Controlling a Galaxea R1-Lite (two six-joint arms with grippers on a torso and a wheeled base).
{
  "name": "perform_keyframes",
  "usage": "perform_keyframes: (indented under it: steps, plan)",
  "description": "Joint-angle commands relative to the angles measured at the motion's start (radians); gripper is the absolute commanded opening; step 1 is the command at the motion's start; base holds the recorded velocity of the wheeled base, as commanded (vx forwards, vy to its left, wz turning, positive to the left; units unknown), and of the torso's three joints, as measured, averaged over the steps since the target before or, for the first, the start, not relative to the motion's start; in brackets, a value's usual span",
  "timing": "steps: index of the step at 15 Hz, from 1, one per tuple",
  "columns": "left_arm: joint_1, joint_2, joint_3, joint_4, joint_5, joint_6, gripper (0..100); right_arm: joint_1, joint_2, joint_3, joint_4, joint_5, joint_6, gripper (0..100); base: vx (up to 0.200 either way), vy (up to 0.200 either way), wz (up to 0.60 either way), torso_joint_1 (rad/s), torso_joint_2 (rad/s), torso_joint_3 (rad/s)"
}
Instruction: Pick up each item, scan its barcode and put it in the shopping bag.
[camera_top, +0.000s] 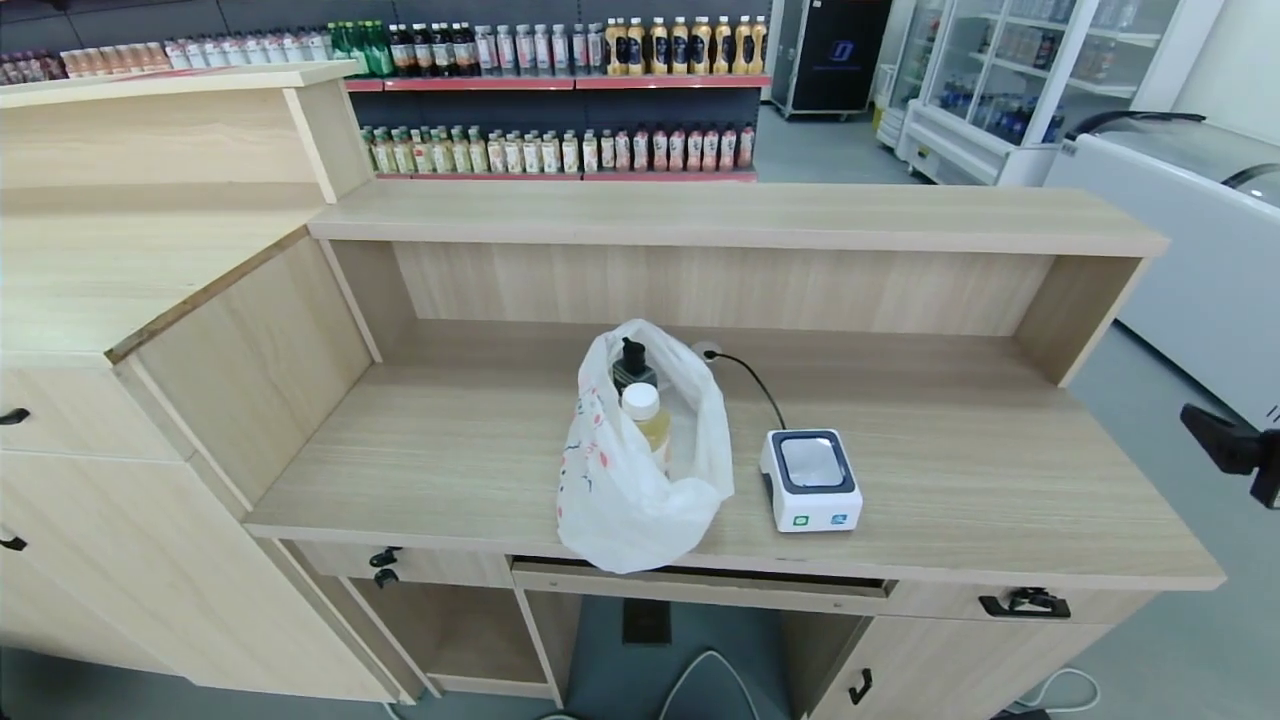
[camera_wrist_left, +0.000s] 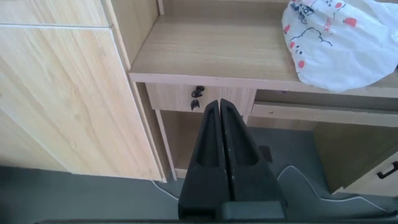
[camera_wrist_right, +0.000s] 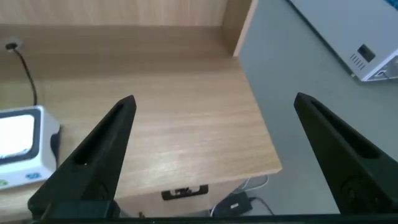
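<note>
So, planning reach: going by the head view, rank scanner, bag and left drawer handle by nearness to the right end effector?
1. Scanner, right half of the counter.
2. Bag, middle of the counter.
3. Left drawer handle, under the counter's left end.

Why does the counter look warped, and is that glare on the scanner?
Head view: the counter's sides lean outward, likely a wide-lens effect; the light is even, with only a faint shadow beside the bag; the scanner window reflects pale light. Right wrist view: the scanner window glares nearly white.
</note>
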Motion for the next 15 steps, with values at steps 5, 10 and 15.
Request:
perform_keyframes:
  steps: [5,10,15]
  plan:
    - [0.001,0.000,0.000,0.000,0.000,-0.001,0,0.037,-0.185,0.229,0.007,-0.026,0.069,100,0.000,0.000,0.00,0.000,0.00,0.000]
    - [0.001,0.000,0.000,0.000,0.000,0.001,0,0.126,-0.449,0.369,0.100,-0.026,0.072,100,0.000,0.000,0.00,0.000,0.00,0.000]
    - [0.001,0.000,0.000,0.000,0.000,-0.001,0,0.146,-0.791,0.369,0.473,0.028,0.093,100,0.000,0.000,0.00,0.000,0.00,0.000]
